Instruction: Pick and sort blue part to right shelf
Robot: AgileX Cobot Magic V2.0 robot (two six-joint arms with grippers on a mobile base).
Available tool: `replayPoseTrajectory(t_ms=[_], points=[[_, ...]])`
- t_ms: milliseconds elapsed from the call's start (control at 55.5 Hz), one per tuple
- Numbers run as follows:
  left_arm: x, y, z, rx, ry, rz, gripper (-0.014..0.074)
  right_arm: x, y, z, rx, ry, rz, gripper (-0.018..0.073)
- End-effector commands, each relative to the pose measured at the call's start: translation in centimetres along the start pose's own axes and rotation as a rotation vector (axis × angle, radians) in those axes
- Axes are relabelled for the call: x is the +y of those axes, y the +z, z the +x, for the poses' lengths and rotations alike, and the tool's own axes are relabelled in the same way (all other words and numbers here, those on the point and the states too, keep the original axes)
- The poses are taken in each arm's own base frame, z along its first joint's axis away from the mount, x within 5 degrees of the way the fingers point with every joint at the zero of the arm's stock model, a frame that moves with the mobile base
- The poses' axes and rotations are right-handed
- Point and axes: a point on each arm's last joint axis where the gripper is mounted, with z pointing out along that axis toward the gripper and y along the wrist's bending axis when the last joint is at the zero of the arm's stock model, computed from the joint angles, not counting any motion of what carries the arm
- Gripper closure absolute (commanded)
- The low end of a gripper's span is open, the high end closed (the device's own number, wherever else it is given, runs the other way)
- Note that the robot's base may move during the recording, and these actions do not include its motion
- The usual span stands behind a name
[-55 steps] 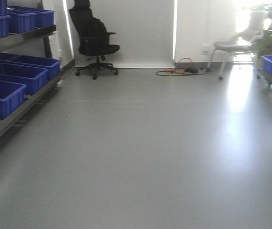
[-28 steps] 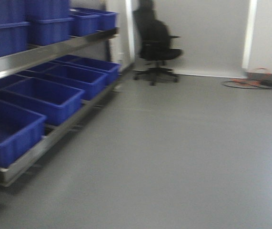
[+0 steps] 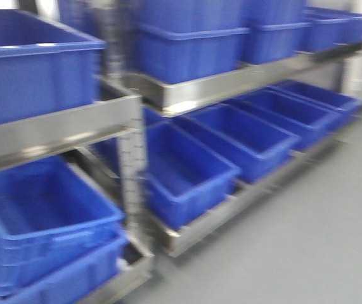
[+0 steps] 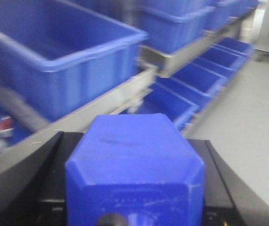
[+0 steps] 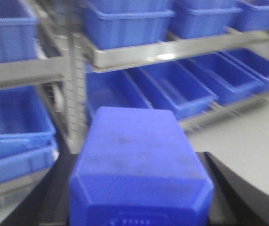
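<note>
Shelving fills the front view: a steel rack point(image 3: 231, 88) with two levels is seen at an angle, running from the near left to the far right. The whole picture is blurred. Large blue tubs point(image 3: 187, 171) are set side by side on both levels, open tops up. The nearest tub point(image 3: 35, 69), on the upper level at the left, is cut off by the frame edge. An upright post point(image 3: 132, 177) is placed between the left bay and the next one. Grey floor point(image 3: 307, 240) is shown at the lower right.

In the left wrist view, a blue block point(image 4: 134, 169) with chamfered corners takes up the lower centre. It is flanked by black parts of the left gripper point(image 4: 133, 137), one on each side, and appears to be touched by both. Whether the jaws are clamped on it cannot be told, as the fingertips are hidden behind the block. The rack's tubs and its flat front bar point(image 4: 101, 106) are seen beyond it, out of focus.

In the right wrist view, a second blue block point(image 5: 139, 179) of the same shape is seen between black parts of the right gripper point(image 5: 136, 154). The grip cannot be judged here either. The rack is faced from well apart, with tubs on both levels and floor at the right. Which of the two blocks is the part to be sorted cannot be told.
</note>
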Motion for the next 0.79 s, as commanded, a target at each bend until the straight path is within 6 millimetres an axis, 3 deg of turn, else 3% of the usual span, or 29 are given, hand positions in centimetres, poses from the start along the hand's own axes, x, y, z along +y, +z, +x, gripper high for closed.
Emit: replayPoseTrajectory(t_ms=[0,775], points=[[0.00,-0.94,-1.45,-0.132,-0.007,0.024,0.0293,0.03,-0.11,-1.43,-0.090,-0.027,0.000,0.0302],[0.00,-0.94,-1.45,-0.132,-0.007,0.024,0.0293,0.03,-0.11,-1.43,-0.090,-0.027,0.000,0.0302]])
